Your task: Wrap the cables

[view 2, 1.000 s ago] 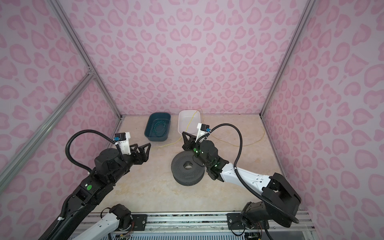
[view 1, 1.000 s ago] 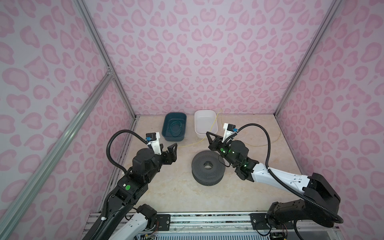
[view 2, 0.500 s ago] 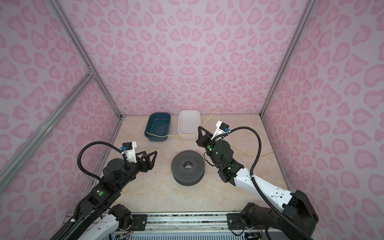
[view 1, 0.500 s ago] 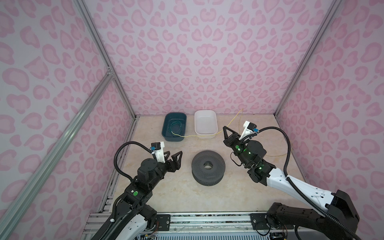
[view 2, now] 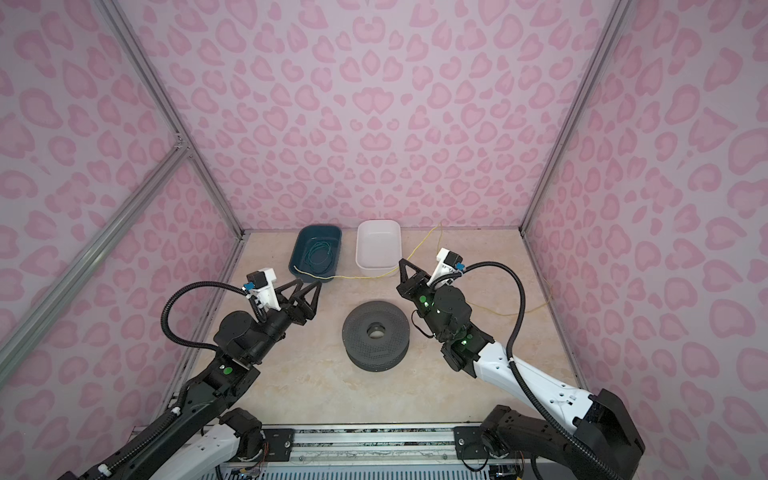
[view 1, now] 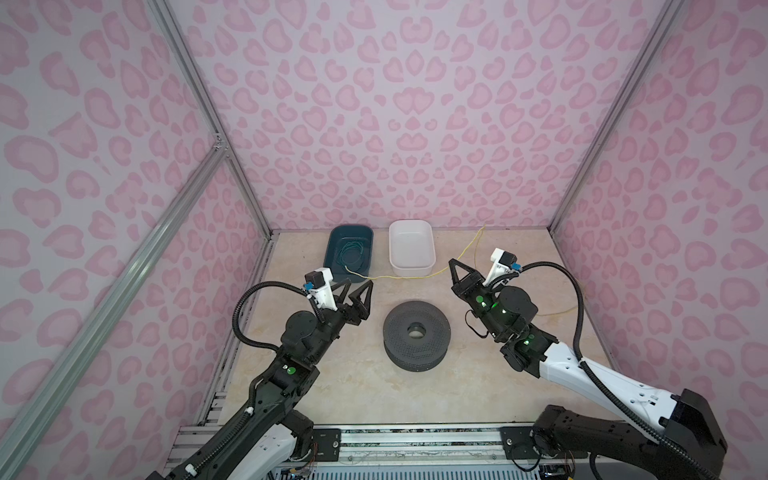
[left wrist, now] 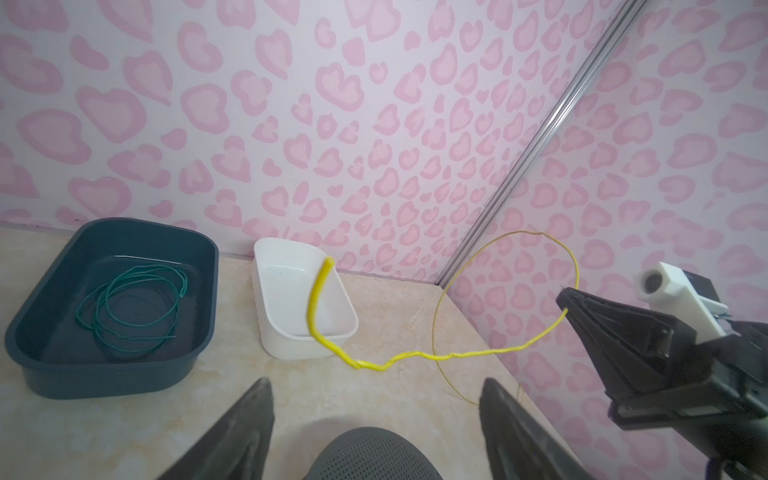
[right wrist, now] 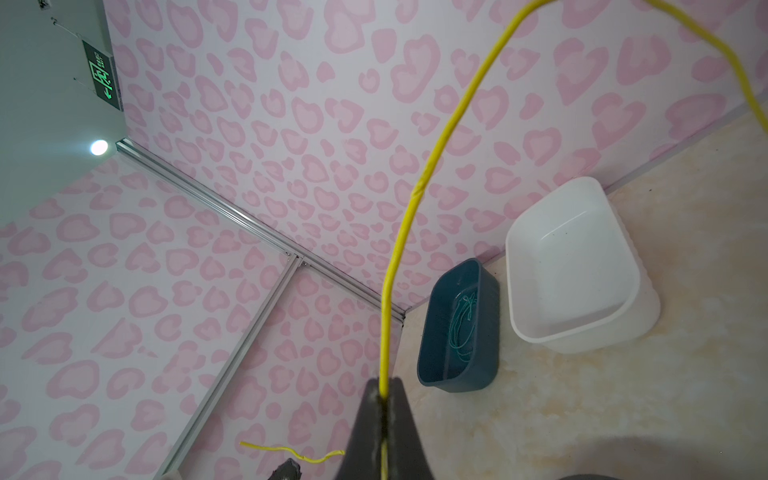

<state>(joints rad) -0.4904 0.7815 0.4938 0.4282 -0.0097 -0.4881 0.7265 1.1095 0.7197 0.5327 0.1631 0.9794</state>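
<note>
The cables show as one thin yellow cable (view 1: pixel 399 276) (view 2: pixel 365 275) held up in the air in front of the bins. It runs to my right gripper (view 1: pixel 452 262) (view 2: pixel 402 262), which is shut on it. In the right wrist view the cable (right wrist: pixel 415 199) comes out from between the shut jaws of that gripper (right wrist: pixel 384 388) and arcs upward. My left gripper (view 1: pixel 358 284) (view 2: pixel 309 283) (left wrist: pixel 376 382) hovers open and empty left of the dark grey perforated spool (view 1: pixel 417 332) (view 2: pixel 376 332) (left wrist: pixel 370 453). The cable (left wrist: pixel 415 355) lies beyond its fingertips, with a thin loop behind.
A teal bin (view 1: pixel 365 235) (view 2: pixel 305 245) (left wrist: pixel 104 374) holding a coiled green wire (left wrist: pixel 133 316) stands at the back. Beside it is an empty white bin (view 1: pixel 411 249) (view 2: pixel 378 249) (left wrist: pixel 291 286) (right wrist: pixel 573 266). More yellow cable trails along the floor at the right (view 1: pixel 557 313). Pink patterned walls enclose three sides.
My right gripper moved from beside the spool to the right and back, drawing the yellow cable with it. The left arm shifted its pose, and its gripper stayed open.
</note>
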